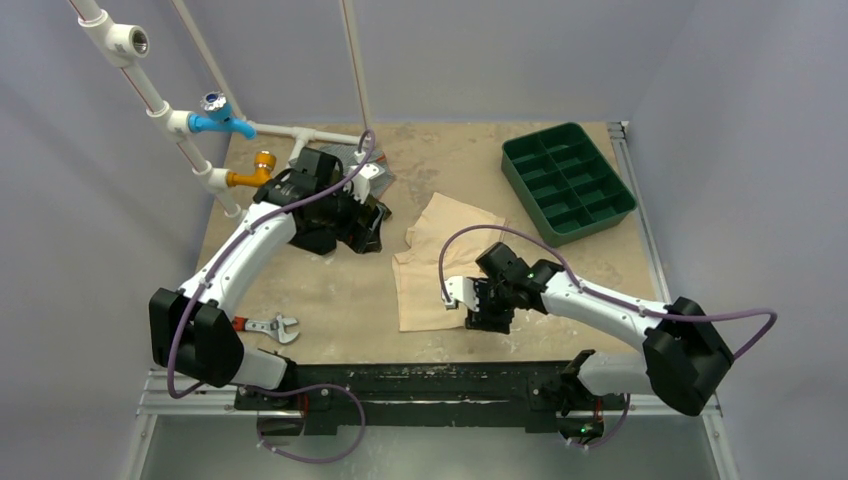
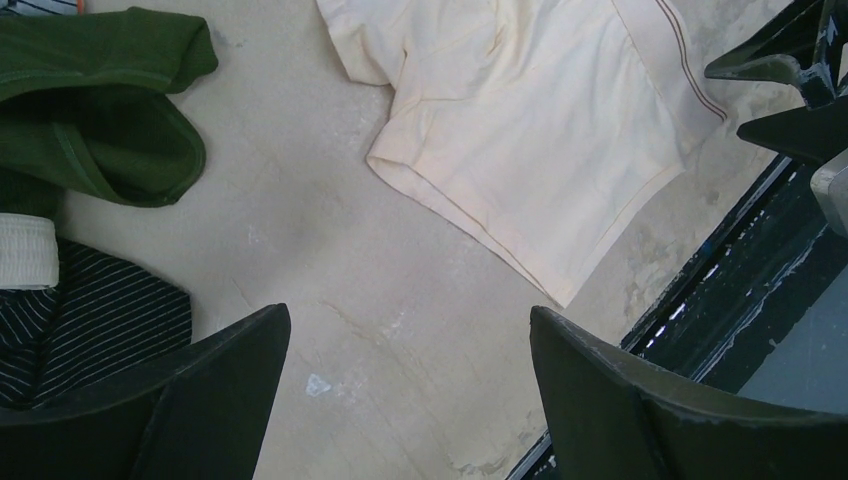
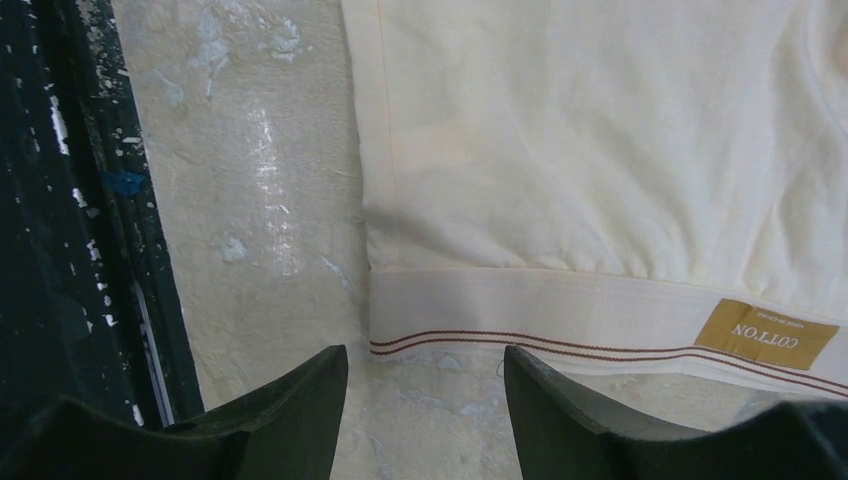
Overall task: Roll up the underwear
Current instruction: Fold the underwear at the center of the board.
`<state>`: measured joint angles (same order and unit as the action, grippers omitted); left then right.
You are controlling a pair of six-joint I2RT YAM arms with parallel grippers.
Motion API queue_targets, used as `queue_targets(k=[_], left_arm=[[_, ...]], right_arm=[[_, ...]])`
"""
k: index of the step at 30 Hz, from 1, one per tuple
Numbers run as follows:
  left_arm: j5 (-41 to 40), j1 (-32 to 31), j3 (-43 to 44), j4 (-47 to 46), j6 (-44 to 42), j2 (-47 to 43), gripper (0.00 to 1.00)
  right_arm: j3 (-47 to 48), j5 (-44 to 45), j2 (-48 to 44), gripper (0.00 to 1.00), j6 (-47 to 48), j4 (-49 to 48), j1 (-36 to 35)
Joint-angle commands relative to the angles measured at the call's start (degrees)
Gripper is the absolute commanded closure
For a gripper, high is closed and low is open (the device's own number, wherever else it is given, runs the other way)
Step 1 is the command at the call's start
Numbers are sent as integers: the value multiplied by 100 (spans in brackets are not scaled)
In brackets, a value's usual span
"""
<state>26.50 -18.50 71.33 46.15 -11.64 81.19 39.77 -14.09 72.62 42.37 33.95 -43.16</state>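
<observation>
Table [image 1: 330, 300]: worn tan board, with both arms reaching out over it.

Underwear [image 1: 440, 260]: lies roughly mid-table, spread mostly flat, with some bunching at the far end. It is well apart from the green tray [image 1: 592, 224] at the far right. No turn of a roll is visible anywhere, so rolling has not begun.

Other cloth: an olive-green garment [image 2: 100, 100] and a dark striped garment [image 2: 90, 320] sit in a heap at the left. They do not touch the underwear.

Left gripper [image 2: 410, 330]: hovers above bare table between the heap and the underwear. Jaws stand wide and hold nothing.

Right gripper [image 3: 425, 365]: low at the near edge of the underwear. Jaws stand moderately apart with only table between them, and nothing is gripped.

Waistband [image 3: 540, 310]: striped, lying just ahead of the right fingertips. Its end corner is close by, and a tan label [image 3: 767, 333] sits further along.

Step in hand (judgement): approach to the first pinch on the waistband.

Next move calls for: advancing onto the band edge, closing on it, then turning it over onto the body of the cloth. The thin fabric may drag or bunch rather than roll.
</observation>
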Motion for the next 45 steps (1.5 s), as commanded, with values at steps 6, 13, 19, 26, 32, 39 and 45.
queue_targets(k=[6, 13, 19, 26, 32, 39, 45], left_arm=[[-154, 6, -47, -26, -137, -128, 11], [-214, 7, -49, -46, -124, -154, 11], [-246, 5, -98, -74, -119, -163, 11], [-312, 5, -171, -119, -194, -224, 11], [-385, 4, -417, -290, -434, -430, 11], [-368, -1, -775, -384, -684, -783, 11], [-414, -52, -1412, -544, -1029, -1261, 11]], right_arm=[[-14, 323, 152, 48, -7, -445, -207], [-34, 189, 261, 50, 87, -304, -345], [-116, 281, 370, 49, 113, -421, -402], [-311, 386, 564, 62, 141, -669, -404], [-156, 254, 490, 72, 145, -414, -404], [169, 12, 571, 91, 114, 54, -400], [326, -156, 613, 100, 28, 302, -388]])
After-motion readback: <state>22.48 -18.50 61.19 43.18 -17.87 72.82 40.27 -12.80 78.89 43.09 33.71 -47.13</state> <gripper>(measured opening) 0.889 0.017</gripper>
